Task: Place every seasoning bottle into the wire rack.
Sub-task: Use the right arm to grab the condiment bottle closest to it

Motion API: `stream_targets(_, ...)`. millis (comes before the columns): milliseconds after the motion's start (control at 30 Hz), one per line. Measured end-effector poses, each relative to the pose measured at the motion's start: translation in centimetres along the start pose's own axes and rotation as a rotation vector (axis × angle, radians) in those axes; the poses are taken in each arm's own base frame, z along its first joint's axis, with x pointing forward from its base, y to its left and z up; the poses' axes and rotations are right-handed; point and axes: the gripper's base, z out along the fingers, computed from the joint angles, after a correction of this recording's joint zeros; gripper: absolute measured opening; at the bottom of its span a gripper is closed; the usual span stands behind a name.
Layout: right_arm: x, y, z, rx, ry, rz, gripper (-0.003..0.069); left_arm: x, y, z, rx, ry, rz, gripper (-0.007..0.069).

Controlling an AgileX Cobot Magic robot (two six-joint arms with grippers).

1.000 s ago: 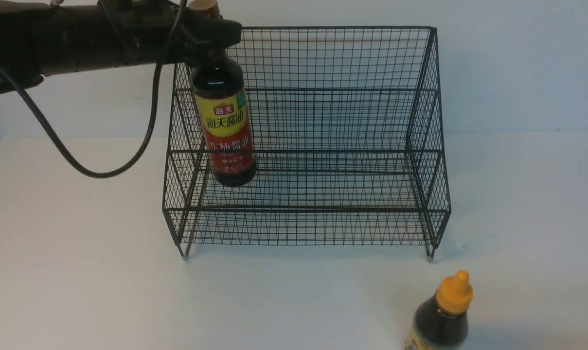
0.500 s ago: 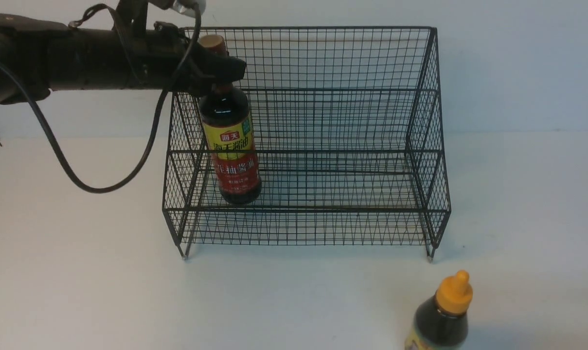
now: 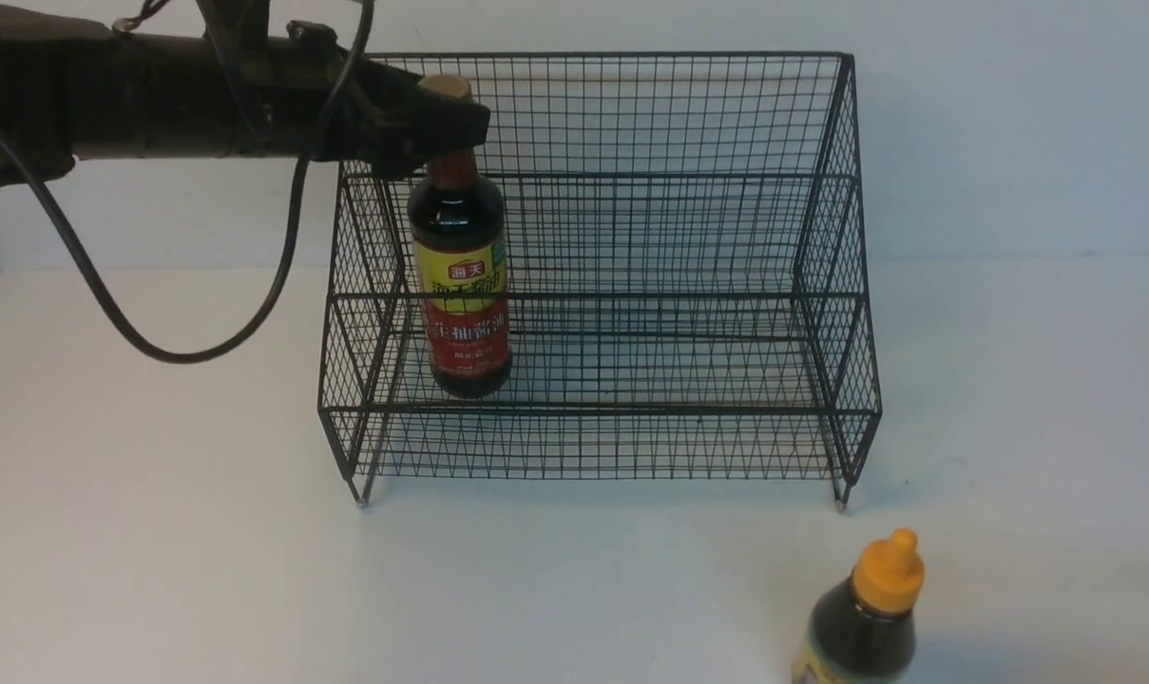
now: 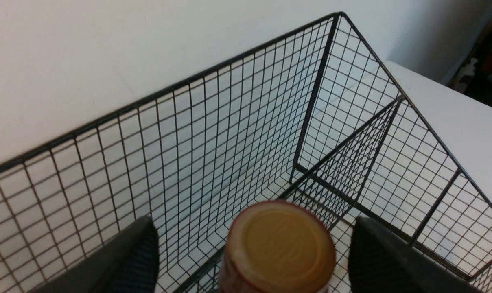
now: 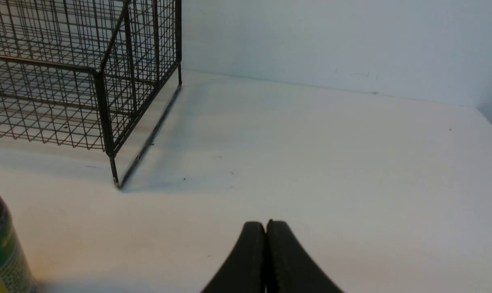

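Note:
The tall dark-sauce bottle [image 3: 460, 285] with a brown-gold cap [image 4: 278, 244] stands upright on the lower tier of the black wire rack [image 3: 679, 237], near its left end. My left gripper [image 3: 441, 119] is open at the bottle's neck. In the left wrist view its fingers [image 4: 140, 252] stand well apart on either side of the cap, with the gripper [image 4: 254, 228] not touching it. The shorter bottle [image 3: 864, 617] with an orange-yellow nozzle cap stands on the table in front of the rack's right end. My right gripper [image 5: 266, 228] is shut and empty, low over the table.
The white table [image 3: 156, 522] stretches in front of and beside the rack. A white wall stands right behind the rack. The rack's right front foot [image 5: 115, 183] and the short bottle's label [image 5: 1, 252] show in the right wrist view.
The left arm lowered the tall bottle onto the rack's lower tier and shifted slightly right. The bottle now stands straighter. The short bottle has not moved.

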Motion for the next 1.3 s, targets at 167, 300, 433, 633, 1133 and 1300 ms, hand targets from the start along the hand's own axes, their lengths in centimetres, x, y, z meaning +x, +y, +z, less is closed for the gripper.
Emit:
stream_targets(167, 0.0, 0.0, 0.0, 0.000, 0.000, 0.000, -0.0015, -1.8, -1.1, -1.5, -0.009, -0.039, 0.041, 0.0598)
stream_targets(300, 0.0, 0.0, 0.0, 0.000, 0.000, 0.000, -0.0015, -3.7, -2.2, -3.6, -0.027, -0.084, 0.055, 0.0571)
stream_targets(433, 0.0, 0.0, 0.0, 0.000, 0.000, 0.000, -0.0015, -5.3, -3.3, -6.6, -0.060, -0.089, 0.049, 0.0444)
stream_targets(633, 0.0, 0.0, 0.0, 0.000, 0.000, 0.000, -0.0015, -6.5, -6.3, -12.5, -0.119, 0.053, 0.039, 0.0110)
stream_targets(1133, 0.0, 0.0, 0.0, 0.000, 0.000, 0.000, -0.0015, -2.6, -16.5, -21.6, -0.230, 0.312, 0.001, -0.0005)
stream_targets(1300, 0.0, 0.0, 0.0, 0.000, 0.000, 0.000, -0.0015, 2.1, -20.4, -22.9, -0.217, 0.232, 0.012, -0.0005)
